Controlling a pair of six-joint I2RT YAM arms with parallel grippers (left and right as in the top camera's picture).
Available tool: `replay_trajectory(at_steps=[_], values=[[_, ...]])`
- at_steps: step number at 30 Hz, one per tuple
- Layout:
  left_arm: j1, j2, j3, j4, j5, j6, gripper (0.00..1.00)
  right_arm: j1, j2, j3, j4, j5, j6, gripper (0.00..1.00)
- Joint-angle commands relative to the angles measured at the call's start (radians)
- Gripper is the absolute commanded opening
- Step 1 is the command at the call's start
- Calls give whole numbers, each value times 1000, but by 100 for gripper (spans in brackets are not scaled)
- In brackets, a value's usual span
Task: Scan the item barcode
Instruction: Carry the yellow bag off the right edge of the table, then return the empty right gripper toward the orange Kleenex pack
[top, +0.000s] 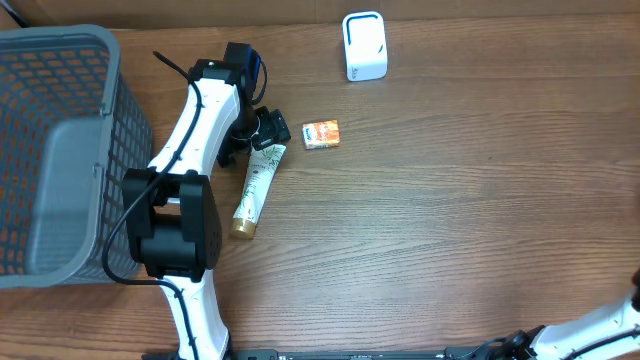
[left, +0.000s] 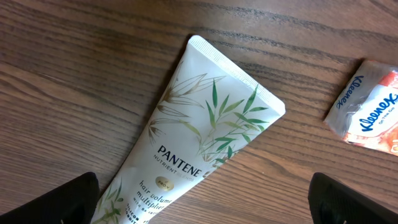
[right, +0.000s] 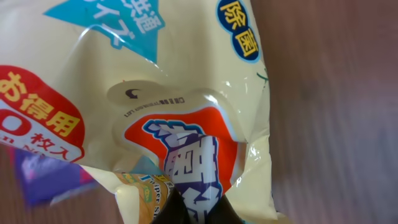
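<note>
**Left jaws spread wide over the Pantene tube; right jaws closed at a Japanese-print pack**

The left gripper (top: 258, 138) hangs over the crimped end of the tube (top: 256, 190) with its jaws fully apart; in the left wrist view its two black fingertips (left: 65, 200) sit at the bottom corners of the picture, clear of the tube on either side, and nothing is held. The tube lies flat on the wooden table (top: 450, 200), just right of the grey mesh basket (top: 130, 110), crimped end pointing away and gold cap (top: 241, 230) nearest the arm's base; its white face carries green leaf sprigs and the words "PANTENE", "NUTRIENT BLENDS" and "hair volume multiplier". Just beside the crimped end, not touching it, lies a small orange and white pack (top: 321, 134) marked "Kleenex". A white device (top: 364, 46) stands at the far edge of the table, well apart from both.

The right gripper (right: 199, 214) is closed, its dark tip against a cream plastic pack (right: 155, 93) that fills its camera; whether it pinches the film I cannot tell. The pack shows "除菌" in blue ovals, "お得用" and "枚入" on a red disc, and a teal patch with white characters cut off by the frame. Overhead, only a sliver of the right arm (top: 612, 322) shows at the near right corner.
</note>
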Motion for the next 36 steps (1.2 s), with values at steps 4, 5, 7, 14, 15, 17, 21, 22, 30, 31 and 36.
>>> replay_trajectory(at_steps=[4, 5, 7, 14, 15, 17, 21, 22, 30, 31, 36], values=[[-8, -2, 10, -1, 4, 9, 100, -104, 0, 8, 11, -72, 29, 4], [-8, -2, 10, -1, 4, 9, 100, -111, 3, 8, 14, -91, 29, 4], [-8, -2, 10, -1, 4, 9, 100, -114, 14, 8, 21, -117, 28, 4], [-8, -2, 10, -1, 4, 9, 100, -82, 59, 8, 27, -117, 25, 25], [-8, -2, 10, -1, 4, 9, 100, -76, 60, 8, 26, -118, 25, 38], [-8, -2, 10, -1, 4, 9, 100, -65, 60, 8, 26, -119, 24, 58], [-8, -2, 10, -1, 4, 9, 100, -53, 58, 10, 34, -200, -19, 65], [-8, -2, 10, -1, 4, 9, 100, -53, 55, 11, 37, -236, -36, 65], [-8, -2, 10, -1, 4, 9, 100, -51, -88, 40, 42, -446, -61, 59], [-8, -2, 10, -1, 4, 9, 100, -48, -105, 42, 43, -472, -62, 59], [-8, -2, 10, -1, 4, 9, 100, 8, -203, 42, 54, -875, -157, 63]])
